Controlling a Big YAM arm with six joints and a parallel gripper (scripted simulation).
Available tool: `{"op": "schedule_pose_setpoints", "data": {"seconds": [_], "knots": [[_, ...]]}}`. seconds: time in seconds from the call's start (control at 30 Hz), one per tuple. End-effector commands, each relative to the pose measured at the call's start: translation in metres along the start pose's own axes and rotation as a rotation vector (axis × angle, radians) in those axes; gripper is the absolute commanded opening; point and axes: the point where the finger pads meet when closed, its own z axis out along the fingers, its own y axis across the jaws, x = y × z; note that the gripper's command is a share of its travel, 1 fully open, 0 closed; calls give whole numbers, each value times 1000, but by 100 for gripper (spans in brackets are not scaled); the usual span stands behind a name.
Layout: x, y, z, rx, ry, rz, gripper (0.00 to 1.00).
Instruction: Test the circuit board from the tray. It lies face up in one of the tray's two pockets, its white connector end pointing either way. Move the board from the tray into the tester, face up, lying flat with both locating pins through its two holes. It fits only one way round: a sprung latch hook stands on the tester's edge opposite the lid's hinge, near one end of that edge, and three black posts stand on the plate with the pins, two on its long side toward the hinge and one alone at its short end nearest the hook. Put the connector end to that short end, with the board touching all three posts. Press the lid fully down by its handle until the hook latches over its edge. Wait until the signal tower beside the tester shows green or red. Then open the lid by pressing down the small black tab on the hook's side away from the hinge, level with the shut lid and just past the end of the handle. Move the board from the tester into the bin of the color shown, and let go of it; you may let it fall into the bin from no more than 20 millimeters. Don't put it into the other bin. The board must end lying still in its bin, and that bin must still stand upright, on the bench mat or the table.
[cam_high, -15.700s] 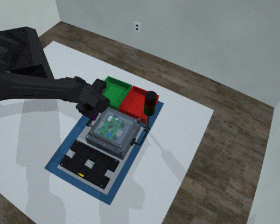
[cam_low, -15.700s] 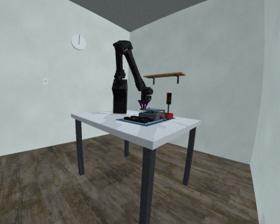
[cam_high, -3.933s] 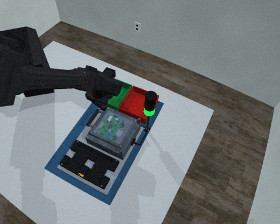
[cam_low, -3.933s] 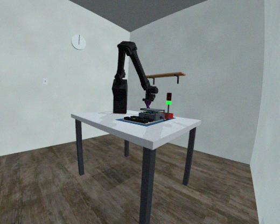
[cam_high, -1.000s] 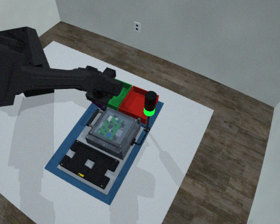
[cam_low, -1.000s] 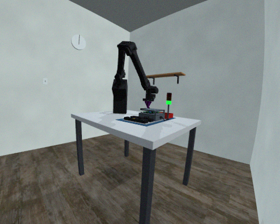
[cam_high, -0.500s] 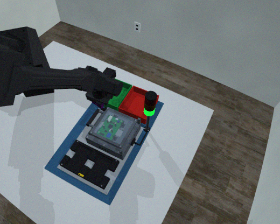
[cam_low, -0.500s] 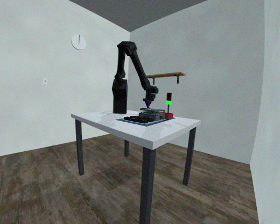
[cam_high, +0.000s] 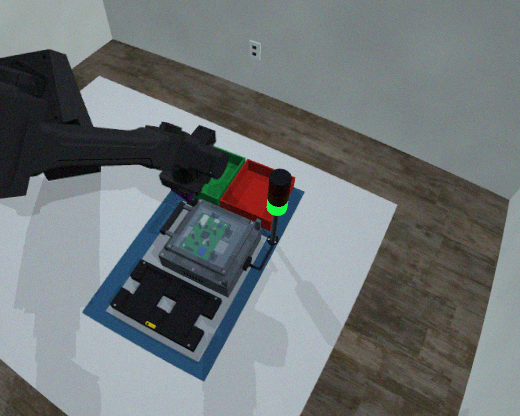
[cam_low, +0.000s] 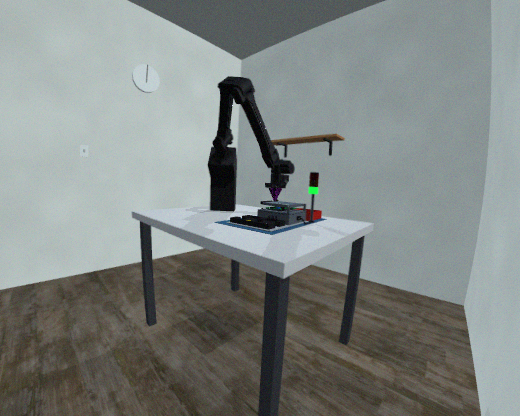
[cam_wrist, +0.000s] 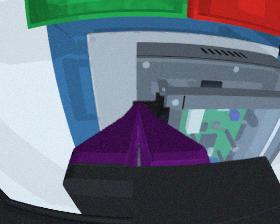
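Note:
The green circuit board lies inside the grey tester under its shut clear lid. It also shows in the wrist view. The signal tower beside the tester shows green. My gripper has purple fingers, shut and empty. Its tip points down at the tester's corner by the latch hook, on the side toward the green bin. In the exterior view the gripper stands just above the lid. Whether the tip touches the tab, I cannot tell.
The green bin and the red bin stand side by side behind the tester on the blue mat. The black tray lies in front of the tester, both pockets empty. My arm reaches in from the left.

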Motion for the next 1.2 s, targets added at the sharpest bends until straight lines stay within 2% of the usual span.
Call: {"op": "schedule_pose_setpoints", "data": {"seconds": [0.0, 1.17], "knots": [[4, -3, 3, 1, 2, 1, 0], [2, -1, 8, -1, 1, 0, 0]]}}
